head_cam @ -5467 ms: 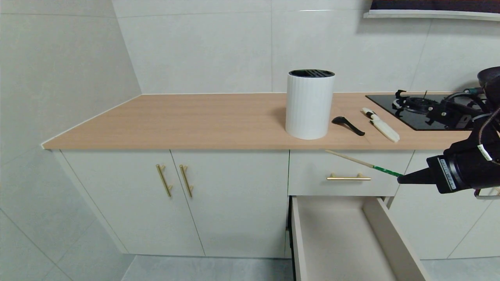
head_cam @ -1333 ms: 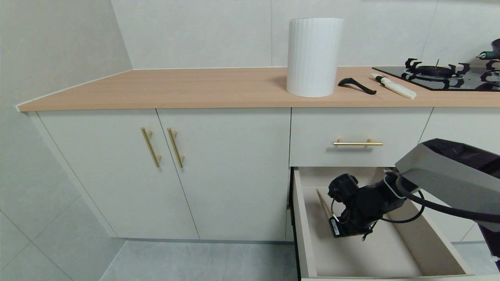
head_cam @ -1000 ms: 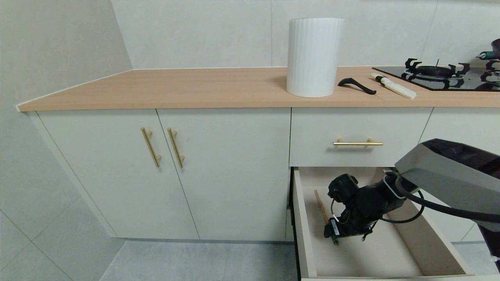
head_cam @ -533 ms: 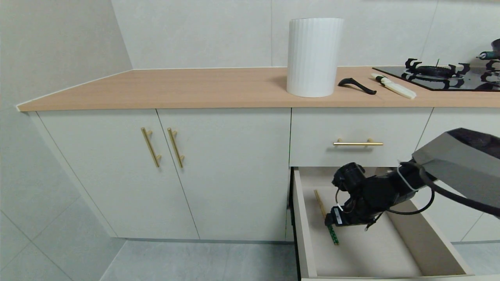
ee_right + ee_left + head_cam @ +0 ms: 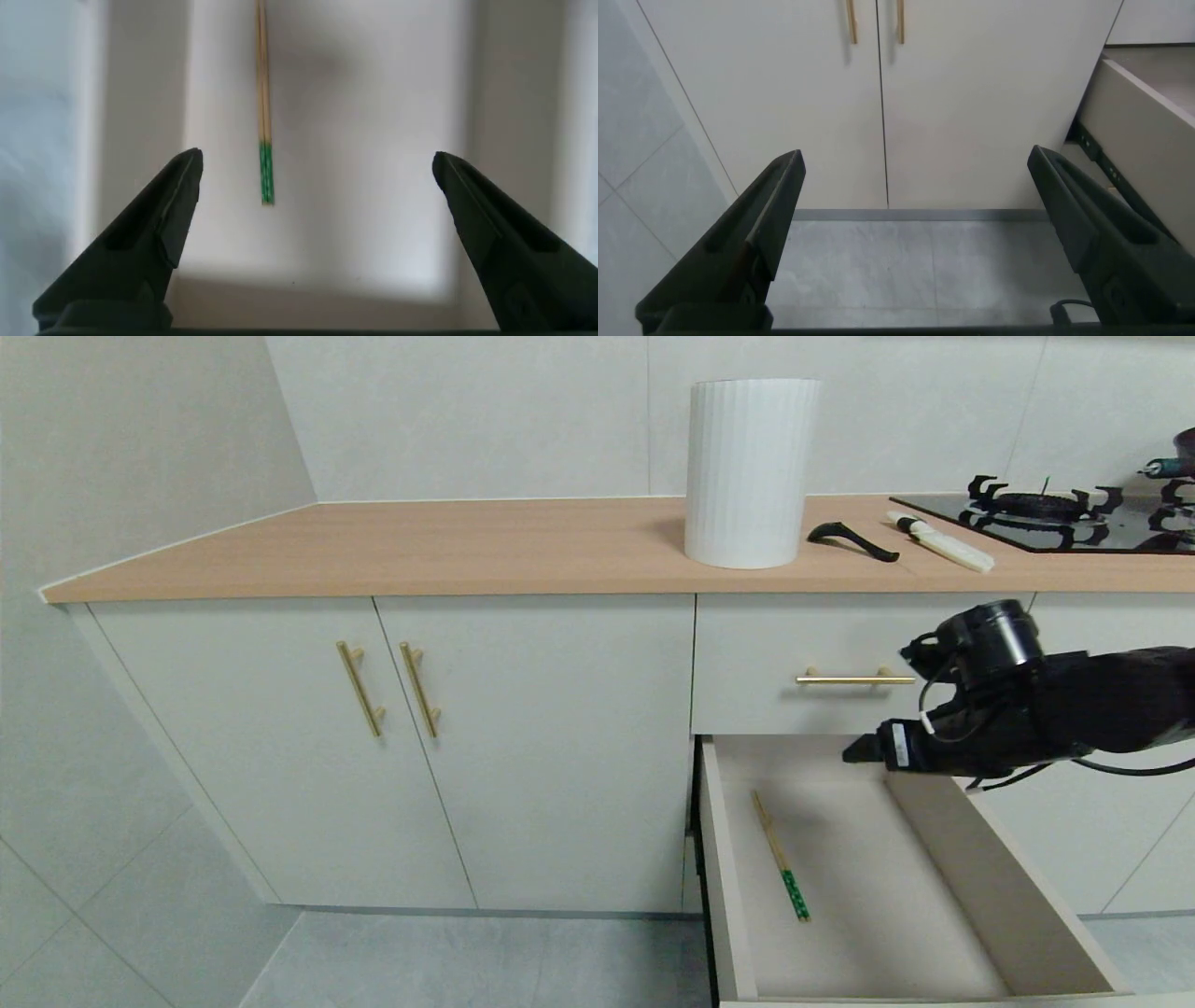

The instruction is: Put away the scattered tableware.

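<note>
Head and right-wrist views sharing open drawer (image 5: pixel 724 882)

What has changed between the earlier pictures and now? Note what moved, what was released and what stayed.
The right gripper let go of the chopsticks, now lying in the open drawer, and rose out of it, open. The white holder, black spoon and knife on the countertop stayed put.

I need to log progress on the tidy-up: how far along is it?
Done: the chopsticks lie in the open drawer. In hand: nothing; the right gripper hangs open above the drawer, and the left gripper is open too, facing the cabinet doors. Left: the black spoon and the pale utensil lie on the countertop beside the white holder; the drawer is not yet shut.
</note>
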Robot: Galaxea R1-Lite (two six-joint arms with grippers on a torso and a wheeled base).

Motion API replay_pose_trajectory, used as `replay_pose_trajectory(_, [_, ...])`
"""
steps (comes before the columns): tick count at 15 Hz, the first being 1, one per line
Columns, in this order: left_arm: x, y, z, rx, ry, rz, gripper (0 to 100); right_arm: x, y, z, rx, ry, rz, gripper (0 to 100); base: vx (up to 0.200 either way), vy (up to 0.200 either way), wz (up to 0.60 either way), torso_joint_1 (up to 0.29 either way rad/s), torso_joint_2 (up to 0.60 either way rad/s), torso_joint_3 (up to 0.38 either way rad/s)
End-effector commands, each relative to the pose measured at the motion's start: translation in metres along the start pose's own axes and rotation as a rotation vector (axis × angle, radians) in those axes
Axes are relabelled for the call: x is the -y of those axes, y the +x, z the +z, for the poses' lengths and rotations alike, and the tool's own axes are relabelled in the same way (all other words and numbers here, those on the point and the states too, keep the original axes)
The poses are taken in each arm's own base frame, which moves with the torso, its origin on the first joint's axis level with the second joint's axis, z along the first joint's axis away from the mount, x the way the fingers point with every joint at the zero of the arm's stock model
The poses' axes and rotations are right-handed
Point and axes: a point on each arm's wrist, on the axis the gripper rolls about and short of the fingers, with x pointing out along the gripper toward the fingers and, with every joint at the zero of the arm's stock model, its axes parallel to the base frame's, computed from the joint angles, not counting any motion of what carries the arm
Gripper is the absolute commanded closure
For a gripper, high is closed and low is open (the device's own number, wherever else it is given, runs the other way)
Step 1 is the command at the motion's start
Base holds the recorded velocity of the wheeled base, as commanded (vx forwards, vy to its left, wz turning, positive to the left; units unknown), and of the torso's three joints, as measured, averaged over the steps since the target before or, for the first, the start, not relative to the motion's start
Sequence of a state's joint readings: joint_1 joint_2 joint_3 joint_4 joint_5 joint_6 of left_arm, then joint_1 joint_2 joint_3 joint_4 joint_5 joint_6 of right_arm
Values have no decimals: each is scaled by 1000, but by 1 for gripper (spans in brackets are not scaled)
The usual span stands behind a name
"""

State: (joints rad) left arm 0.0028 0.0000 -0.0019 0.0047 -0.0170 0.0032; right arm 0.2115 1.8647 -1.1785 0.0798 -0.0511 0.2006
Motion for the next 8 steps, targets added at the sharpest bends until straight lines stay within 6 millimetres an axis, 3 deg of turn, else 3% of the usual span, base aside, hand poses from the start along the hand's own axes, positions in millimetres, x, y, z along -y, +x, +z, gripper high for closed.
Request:
replay_pose_trajectory(1, [0, 0, 0, 0, 0, 0, 0, 7, -62, 12, 151, 10, 34, 0, 0, 0, 0, 0, 0, 0])
replay_pose_trajectory(3, [0, 0, 0, 1, 0, 0, 0, 6, -73, 11, 173, 6, 45, 0, 0, 0, 0, 0, 0, 0])
replay_pose_trajectory(8, [0, 0, 0, 0, 0, 0, 0, -2, -74, 5, 163, -28, 61, 0, 0, 0, 0, 3, -21, -8])
